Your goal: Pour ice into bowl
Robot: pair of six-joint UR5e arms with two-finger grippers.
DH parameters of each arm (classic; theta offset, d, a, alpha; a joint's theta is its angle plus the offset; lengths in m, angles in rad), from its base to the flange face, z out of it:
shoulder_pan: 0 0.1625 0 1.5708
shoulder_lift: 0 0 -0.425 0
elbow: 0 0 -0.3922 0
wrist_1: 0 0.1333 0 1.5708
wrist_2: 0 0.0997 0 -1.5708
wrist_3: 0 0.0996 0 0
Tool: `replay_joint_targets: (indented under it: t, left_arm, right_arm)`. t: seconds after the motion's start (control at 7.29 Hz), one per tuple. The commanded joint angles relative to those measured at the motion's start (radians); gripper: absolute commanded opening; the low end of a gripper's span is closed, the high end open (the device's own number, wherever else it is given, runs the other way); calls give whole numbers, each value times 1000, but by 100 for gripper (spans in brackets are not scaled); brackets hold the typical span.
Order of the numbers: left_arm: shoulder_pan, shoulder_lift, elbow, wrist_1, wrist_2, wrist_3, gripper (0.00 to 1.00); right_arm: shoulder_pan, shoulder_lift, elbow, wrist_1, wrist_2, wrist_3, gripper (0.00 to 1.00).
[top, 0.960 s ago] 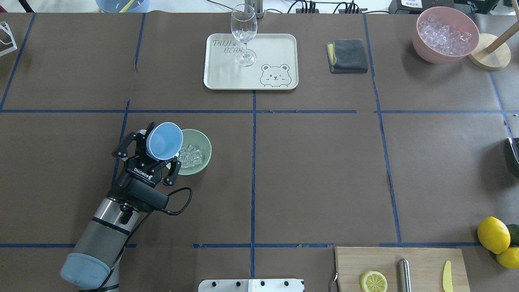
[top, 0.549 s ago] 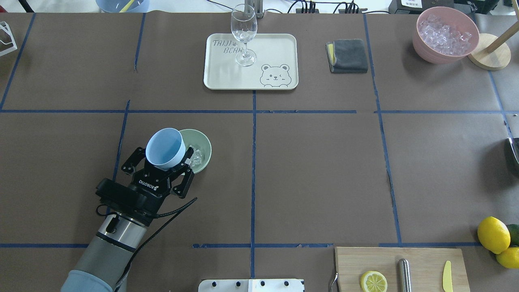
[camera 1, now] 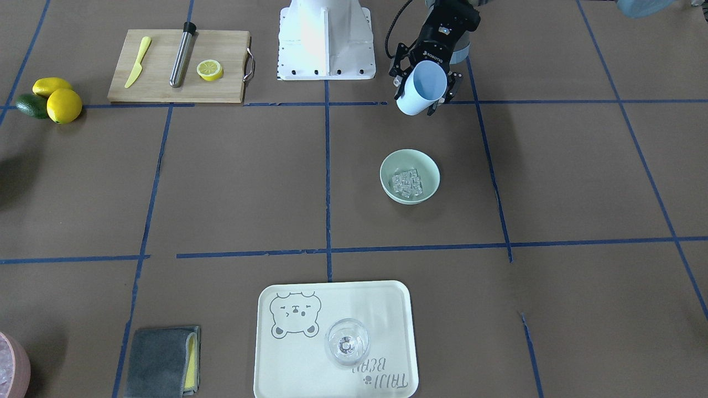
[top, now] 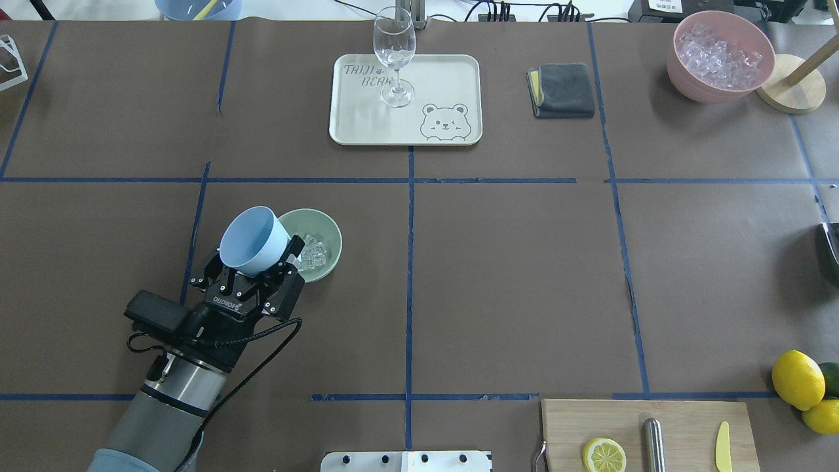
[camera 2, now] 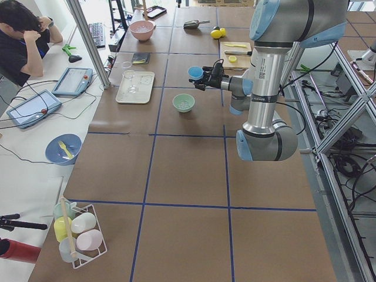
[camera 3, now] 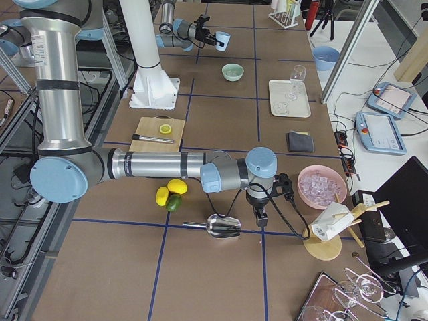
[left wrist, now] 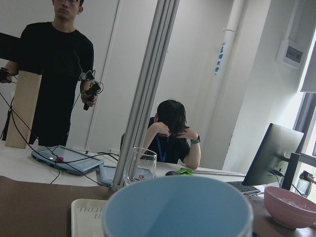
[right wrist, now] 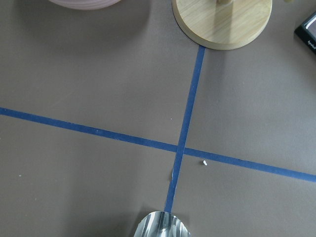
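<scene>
In the front-facing view my left pincer (camera 1: 426, 83) is clamped round the wall of the light blue cup (camera 1: 418, 98) at upper centre. Below it and apart, the mint-green bowl (camera 1: 410, 155) sits on the tabletop (camera 1: 553, 182) with the ice (camera 1: 406, 183) heaped in its bottom. Overhead, at lower left, the tilted cup overlaps the bowl's left rim in the picture, and I see no cubes inside it, so I judge the pour done. The left side view shows the cup raised above the tabletop, beside the bowl. In the right side view my right pincer (camera 3: 258, 215) hangs near a metal scoop (camera 3: 226, 228) at lower centre; it is open. The left wrist camera shows the cup's rim across the bottom, and the right wrist camera the scoop's tip. The cubes look light, hard and slick, likely to skid or bounce, so I'd move them only inside a vessel. The bowl seems light too; I'd take it by the rim.
</scene>
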Motion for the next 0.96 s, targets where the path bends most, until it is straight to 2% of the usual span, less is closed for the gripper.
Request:
replay_joint_targets:
  t: [0.0,0.82]
  left_arm:
    - [-12,125,-3,-12,0,-15,0]
    - [-114,514,17,-39,-17,-251,0]
  right_arm:
    - [2,-4,0,0,-2,-3,100]
    - [14,-18,0,2,-2,-6,100]
